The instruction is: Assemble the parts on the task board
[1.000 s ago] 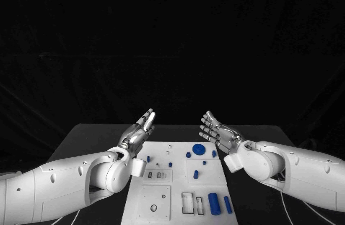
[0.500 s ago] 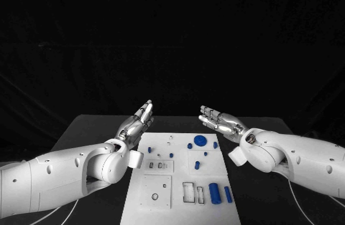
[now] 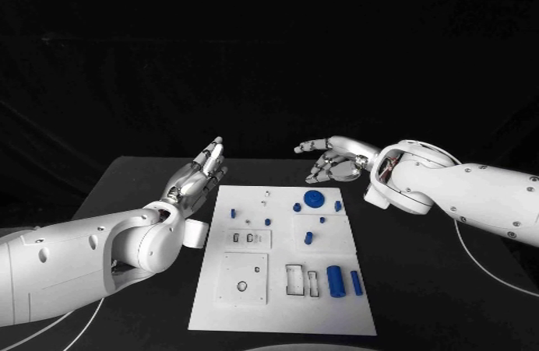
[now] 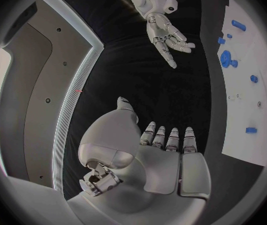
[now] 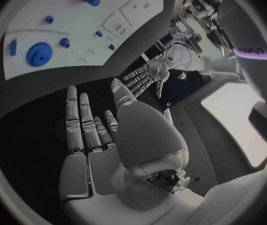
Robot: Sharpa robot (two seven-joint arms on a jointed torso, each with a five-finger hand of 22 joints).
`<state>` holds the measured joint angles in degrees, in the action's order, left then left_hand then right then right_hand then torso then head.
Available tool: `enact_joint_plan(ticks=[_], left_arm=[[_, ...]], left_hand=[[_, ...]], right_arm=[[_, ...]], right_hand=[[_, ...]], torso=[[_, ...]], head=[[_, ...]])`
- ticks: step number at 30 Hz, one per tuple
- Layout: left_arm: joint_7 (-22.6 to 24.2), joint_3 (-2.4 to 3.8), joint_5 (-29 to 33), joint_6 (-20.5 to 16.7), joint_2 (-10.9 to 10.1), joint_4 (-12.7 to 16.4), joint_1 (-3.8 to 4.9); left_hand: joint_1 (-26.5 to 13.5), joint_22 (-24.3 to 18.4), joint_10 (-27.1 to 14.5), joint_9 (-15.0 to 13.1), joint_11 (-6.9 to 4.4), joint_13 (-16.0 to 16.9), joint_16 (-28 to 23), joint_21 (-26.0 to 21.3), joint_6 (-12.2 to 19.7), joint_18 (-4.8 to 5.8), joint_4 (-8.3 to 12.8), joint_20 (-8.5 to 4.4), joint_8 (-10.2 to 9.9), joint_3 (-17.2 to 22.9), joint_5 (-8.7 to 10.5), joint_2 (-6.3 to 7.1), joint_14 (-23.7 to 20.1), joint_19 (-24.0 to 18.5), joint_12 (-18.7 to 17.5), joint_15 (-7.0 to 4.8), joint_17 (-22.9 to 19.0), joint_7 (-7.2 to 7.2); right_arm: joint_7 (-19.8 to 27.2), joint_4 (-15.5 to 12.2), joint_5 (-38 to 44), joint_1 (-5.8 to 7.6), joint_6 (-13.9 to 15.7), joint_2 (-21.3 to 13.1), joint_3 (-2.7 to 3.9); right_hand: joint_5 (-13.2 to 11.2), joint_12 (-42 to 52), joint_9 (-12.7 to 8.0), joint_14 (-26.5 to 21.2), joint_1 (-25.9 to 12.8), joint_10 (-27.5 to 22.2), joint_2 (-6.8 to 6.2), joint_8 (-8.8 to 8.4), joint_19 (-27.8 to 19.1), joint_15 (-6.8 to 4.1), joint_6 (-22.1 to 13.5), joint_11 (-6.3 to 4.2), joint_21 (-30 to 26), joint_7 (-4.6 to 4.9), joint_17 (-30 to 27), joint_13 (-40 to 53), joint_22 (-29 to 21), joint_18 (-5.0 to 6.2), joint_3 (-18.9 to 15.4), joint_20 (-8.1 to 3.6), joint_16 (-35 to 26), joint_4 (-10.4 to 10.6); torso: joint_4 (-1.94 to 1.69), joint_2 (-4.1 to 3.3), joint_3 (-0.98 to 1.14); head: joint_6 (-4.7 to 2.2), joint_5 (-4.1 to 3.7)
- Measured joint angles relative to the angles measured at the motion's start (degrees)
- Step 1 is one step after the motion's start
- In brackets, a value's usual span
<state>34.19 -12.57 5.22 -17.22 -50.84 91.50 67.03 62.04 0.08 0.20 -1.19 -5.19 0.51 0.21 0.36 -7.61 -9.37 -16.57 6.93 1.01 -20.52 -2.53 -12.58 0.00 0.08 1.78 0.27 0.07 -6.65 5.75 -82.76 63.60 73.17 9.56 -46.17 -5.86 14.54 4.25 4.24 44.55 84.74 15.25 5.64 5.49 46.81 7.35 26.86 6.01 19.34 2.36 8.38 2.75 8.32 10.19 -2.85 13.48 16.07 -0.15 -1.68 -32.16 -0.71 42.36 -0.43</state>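
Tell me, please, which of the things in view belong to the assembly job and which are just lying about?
Part of the job:
- white board
- round blue disc
- long blue cylinder
- slim blue bar
- small blue pegs
- left hand, fingers apart, holding nothing
- right hand, fingers apart, holding nothing

Just there:
- black table

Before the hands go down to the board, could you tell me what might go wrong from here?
The right hand hovers open at the far edge of the task board, near the large round blue part and small blue pieces; reaching in could knock those neighbours. The two blue cylinders lie loose at the near end and might roll if the board is bumped. The left hand holds nothing either.
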Motion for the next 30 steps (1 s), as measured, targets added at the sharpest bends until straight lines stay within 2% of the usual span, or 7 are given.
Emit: enact_joint_plan(ticks=[2,3,4,6,12,19,30], left_arm=[[0.00,0.00,-0.49,0.05,-0.72,0.67,0.25],[0.00,0.00,-0.84,0.07,-1.18,1.10,0.43],[0.01,0.02,-1.11,0.08,-1.52,1.45,0.56],[0.05,0.05,-1.65,0.09,-2.20,2.22,0.81],[0.20,0.05,-2.74,0.09,-3.54,3.97,1.28],[0.77,0.09,-3.49,0.10,-5.04,5.86,1.74],[2.24,0.12,-4.23,0.20,-5.33,6.71,1.87]], left_hand=[[0.54,0.00,-0.01,0.00,0.42,0.00,0.00,0.00,-0.12,0.00,0.00,0.40,0.00,0.00,0.00,-0.07,-0.07,-0.16,0.00,0.37,0.00,0.12],[0.65,0.00,-0.01,0.00,0.42,0.00,0.00,0.00,-0.33,0.01,0.02,0.69,0.00,0.02,0.00,-0.05,-0.11,-0.02,0.04,0.49,0.00,0.33],[1.17,0.00,-0.01,0.00,0.42,0.00,0.00,0.00,-0.39,0.00,0.22,0.97,0.00,0.22,0.00,-0.30,0.06,-0.15,0.24,0.66,0.00,0.39],[1.47,0.00,0.04,0.00,0.78,0.00,0.00,0.00,-0.60,-0.01,-0.01,1.26,0.00,0.52,-0.18,-0.27,0.06,-0.04,0.40,0.66,0.01,0.60],[2.97,0.00,0.05,-0.05,1.18,0.06,0.00,0.00,-1.01,-0.01,0.00,1.98,0.00,1.29,-1.73,-0.38,-0.12,-0.16,0.51,1.25,0.01,1.01],[4.40,0.01,0.02,-0.25,1.66,0.22,0.00,0.00,-2.52,0.00,-0.09,2.90,0.34,1.99,-3.61,-0.27,0.05,-0.05,1.56,1.90,0.01,1.86],[5.13,0.01,0.20,-0.39,2.25,0.31,0.00,0.00,-3.88,0.00,-0.09,3.30,0.55,2.30,-4.79,-0.46,0.05,-0.05,2.21,1.90,0.02,2.85]], right_arm=[[-1.09,-0.48,6.59,1.02,-0.26,0.31,-0.01],[-1.76,-0.87,10.79,1.56,-0.42,0.52,-0.01],[-2.24,-1.19,13.72,1.88,-0.54,0.68,-0.01],[-3.33,-1.82,19.77,2.41,-0.82,1.05,-0.02],[-5.96,-3.30,31.93,3.21,-1.66,1.51,-0.07],[-8.29,-4.45,40.76,3.40,-2.72,1.74,-0.06],[-9.40,-3.46,45.69,2.53,-3.31,2.16,-0.21]], right_hand=[[-0.59,3.26,1.56,13.13,1.85,10.65,-0.85,2.30,11.92,-3.65,8.60,-0.85,6.60,-0.11,2.70,1.73,2.99,-0.57,1.47,-4.86,5.96,-1.98],[-0.96,4.81,2.19,17.74,2.15,16.19,-1.15,3.16,16.07,-5.28,11.98,-1.44,9.35,0.12,3.74,2.51,4.38,-0.52,1.88,-6.50,8.17,-2.75],[-1.60,6.18,2.75,21.95,2.40,21.20,-1.40,3.81,19.26,-6.54,14.73,-1.98,11.91,0.41,4.91,3.11,5.79,-0.52,2.50,-7.53,10.49,-3.37],[-2.73,7.27,3.31,26.51,2.09,25.83,-1.77,4.24,22.47,-7.68,17.39,-2.45,15.07,0.64,6.70,3.39,7.72,-0.52,3.17,-8.53,13.85,-4.04],[-4.03,6.13,4.41,30.05,-0.14,30.73,-4.00,2.50,25.15,-9.01,20.39,-3.17,21.68,0.62,11.83,2.32,12.84,-0.51,6.17,-9.58,21.76,-4.17],[-4.35,4.94,5.51,30.15,-1.72,33.03,-5.58,0.63,24.82,-9.53,22.27,-3.71,28.05,1.95,15.52,1.60,19.83,-0.50,9.63,-9.91,27.40,-3.94],[-4.66,6.21,6.42,30.15,-4.11,37.38,-7.18,-0.09,24.82,-9.53,24.56,-3.47,33.16,2.56,17.11,2.19,26.49,-0.50,11.43,-9.91,29.93,-2.29]], torso=[[-0.20,-0.51,-0.02],[-0.36,-0.91,-0.05],[-0.49,-1.24,-0.09],[-0.76,-1.99,-0.15],[-1.52,-3.78,-0.43],[-1.94,-5.55,-0.77],[-2.38,-6.80,-1.01]], head=[[0.23,-0.20],[0.28,-0.34],[0.30,-0.42],[0.31,-0.62],[0.22,-1.27],[0.06,-1.90],[0.47,-2.58]])
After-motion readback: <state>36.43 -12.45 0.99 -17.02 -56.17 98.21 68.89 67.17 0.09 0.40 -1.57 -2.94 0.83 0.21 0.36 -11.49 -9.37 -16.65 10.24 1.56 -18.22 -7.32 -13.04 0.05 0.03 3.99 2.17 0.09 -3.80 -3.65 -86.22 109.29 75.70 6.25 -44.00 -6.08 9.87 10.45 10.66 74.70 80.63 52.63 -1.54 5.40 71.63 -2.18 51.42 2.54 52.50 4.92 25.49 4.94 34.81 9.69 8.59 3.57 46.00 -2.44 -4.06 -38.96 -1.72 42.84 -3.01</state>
